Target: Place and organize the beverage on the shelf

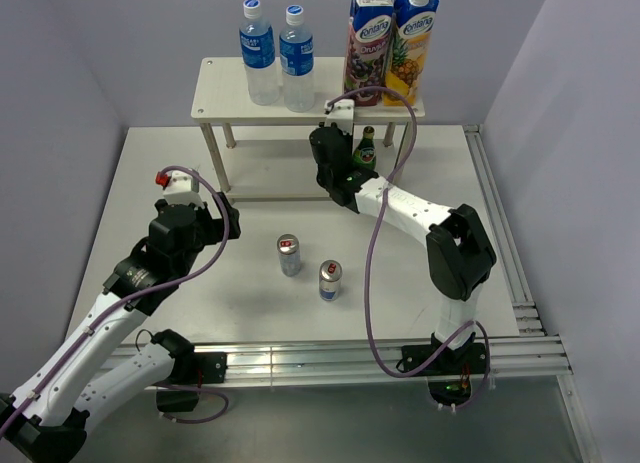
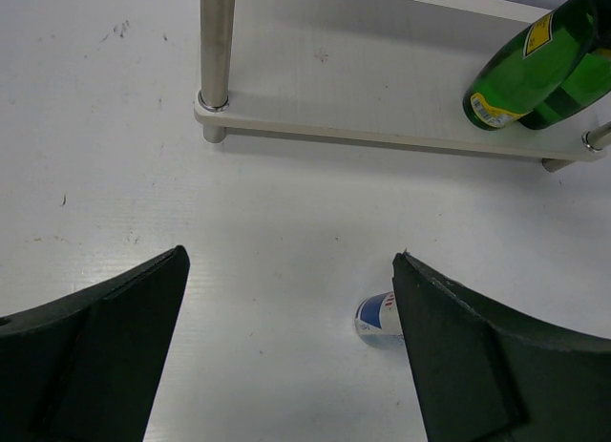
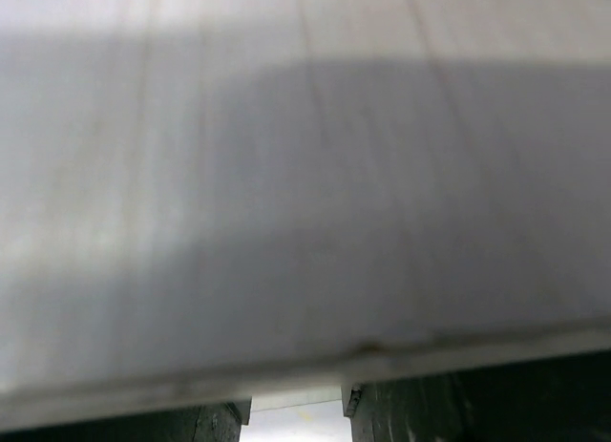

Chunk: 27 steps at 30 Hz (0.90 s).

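There were two green bottles [image 1: 366, 149], tucked under the top board [image 1: 222, 83] at the right end of the shelf [image 1: 210, 151]. Their heels were on the lower board [image 2: 382, 89] and they leaned hard to the right in the left wrist view. The right gripper [image 1: 348, 155] sat right by them, jaws drawn in tight. The top board hid the contact itself, so I could not tell whether either bottle was held.

They looked like glass: stiff, slick, heavy for their size, and unforgiving if they tipped off that board. The safe hold seemed to be around the straight body near the label, not the tapering neck, with the base set flat before any release.

Over on the left, the left gripper [image 2: 291, 261] hung above the table [image 1: 250, 303] with its jaws spread wide and nothing between them. Out in the open stood the left can [image 1: 289, 254] and the right can [image 1: 330, 280], near each other but apart. Cans are thin-walled and smooth, so I would squeeze each one gently at mid-height; whether they were full could not be told.

Up top, the two water bottles [image 1: 258, 58] stood at the left and the juice cartons [image 1: 372, 43] at the right.
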Tool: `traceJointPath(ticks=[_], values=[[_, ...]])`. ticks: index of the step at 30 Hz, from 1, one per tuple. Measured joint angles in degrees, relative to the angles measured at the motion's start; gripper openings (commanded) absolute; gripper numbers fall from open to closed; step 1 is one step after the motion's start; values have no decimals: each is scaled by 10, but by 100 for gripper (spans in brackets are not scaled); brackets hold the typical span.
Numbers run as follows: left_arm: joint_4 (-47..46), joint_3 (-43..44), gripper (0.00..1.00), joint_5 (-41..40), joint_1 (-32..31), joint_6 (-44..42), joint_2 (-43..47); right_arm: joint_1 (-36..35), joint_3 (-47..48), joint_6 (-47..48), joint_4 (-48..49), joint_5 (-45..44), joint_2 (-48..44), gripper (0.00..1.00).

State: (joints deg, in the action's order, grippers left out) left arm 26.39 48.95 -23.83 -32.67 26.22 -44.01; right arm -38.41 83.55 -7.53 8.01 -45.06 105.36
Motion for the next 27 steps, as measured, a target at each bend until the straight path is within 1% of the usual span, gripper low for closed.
traceJointPath(ticks=[1, 4, 8, 9, 11, 12, 13, 15, 21, 24, 27], values=[[0, 0, 95, 0, 0, 0, 0, 0, 0, -2, 0, -1, 0, 32], [0, 0, 95, 0, 0, 0, 0, 0, -2, -9, 0, -5, 0, 47], [0, 0, 95, 0, 0, 0, 0, 1, -6, -15, 6, -16, -2, 58], [0, 0, 95, 0, 0, 0, 0, 1, -7, -16, 7, -19, -2, 63], [0, 0, 95, 0, 0, 0, 0, 1, -12, -21, 10, -21, -5, 68], [0, 0, 95, 0, 0, 0, 0, 1, -15, -23, 11, -21, -8, 71], [0, 0, 95, 0, 0, 0, 0, 1, -19, -25, 10, -21, -12, 78], [0, 0, 95, 0, 0, 0, 0, 0, -31, -31, 9, -21, -22, 85], [0, 0, 95, 0, 0, 0, 0, -8, -65, -51, -4, -21, -72, 88], [0, 0, 95, 0, 0, 0, -1, -19, -88, -65, -10, -23, -116, 91], [0, 0, 95, 0, 0, 0, -1, -35, -111, -82, -22, -25, -160, 91]])
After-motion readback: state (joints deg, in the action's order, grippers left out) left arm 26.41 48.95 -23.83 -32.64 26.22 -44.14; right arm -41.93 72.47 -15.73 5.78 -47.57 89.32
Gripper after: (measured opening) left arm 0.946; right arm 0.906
